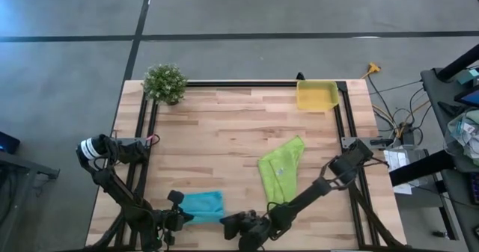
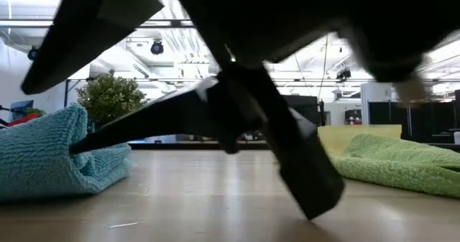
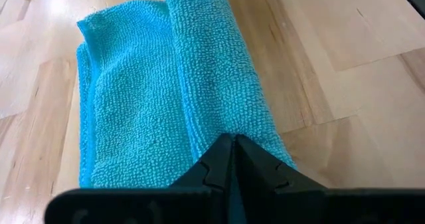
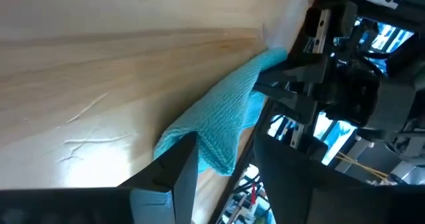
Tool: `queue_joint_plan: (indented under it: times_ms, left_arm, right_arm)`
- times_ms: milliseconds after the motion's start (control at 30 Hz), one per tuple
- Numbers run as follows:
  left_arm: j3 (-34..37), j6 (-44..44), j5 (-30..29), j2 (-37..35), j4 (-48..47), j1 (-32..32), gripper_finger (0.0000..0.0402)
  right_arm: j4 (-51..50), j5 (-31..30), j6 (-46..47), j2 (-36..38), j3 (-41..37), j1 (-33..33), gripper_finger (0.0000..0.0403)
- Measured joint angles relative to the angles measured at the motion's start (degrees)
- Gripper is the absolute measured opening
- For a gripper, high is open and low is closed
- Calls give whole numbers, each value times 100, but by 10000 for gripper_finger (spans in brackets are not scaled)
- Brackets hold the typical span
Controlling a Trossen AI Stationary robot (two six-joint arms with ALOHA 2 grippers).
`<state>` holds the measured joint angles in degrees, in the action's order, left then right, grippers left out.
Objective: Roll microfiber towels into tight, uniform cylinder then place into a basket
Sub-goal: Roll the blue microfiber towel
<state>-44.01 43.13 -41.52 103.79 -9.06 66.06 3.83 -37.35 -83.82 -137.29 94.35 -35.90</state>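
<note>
The turquoise towel (image 1: 203,205) lies near the table's front edge, partly rolled: a thick roll (image 3: 212,64) along one side and a flat folded part (image 3: 126,111) beside it. My left gripper (image 3: 232,147) is shut at the towel's left end. My right gripper (image 4: 226,144) stands open at the towel's right end (image 4: 212,141), one finger on either side of it. The lime-green towel (image 1: 282,170) lies crumpled flat on the table at centre right. The yellow basket (image 1: 316,96) sits at the far right. My left gripper has the roll's left end (image 3: 229,127) pinched between its two shut fingertips, slanting down from the table's left and lying along the roll. The towel rests on the table. My right gripper: one finger (image 2: 108,136) reaches the towel's fold, but I cannot tell whether it touches.
A small potted plant (image 1: 165,83) stands at the far left corner. Dark rails (image 1: 247,84) frame the wooden top. Bare wood lies between the two towels and toward the basket.
</note>
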Motion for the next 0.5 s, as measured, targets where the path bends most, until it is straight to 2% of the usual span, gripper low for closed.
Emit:
queue_joint_plan:
  times_ms: [133, 300, 500]
  left_arm:
    - [-4, 1, 2, -9, 2, -2, 10]
    - [-4, 0, 1, -41, 0, -2, 10]
    - [-4, 0, 1, -59, 0, -7, 10]
  right_arm:
    - [-21, 61, 32, -29, 96, 86, 137]
    - [-72, 442, -19, -34, 123, 151, 136]
    - [-92, 504, 47, -44, 122, 171, 128]
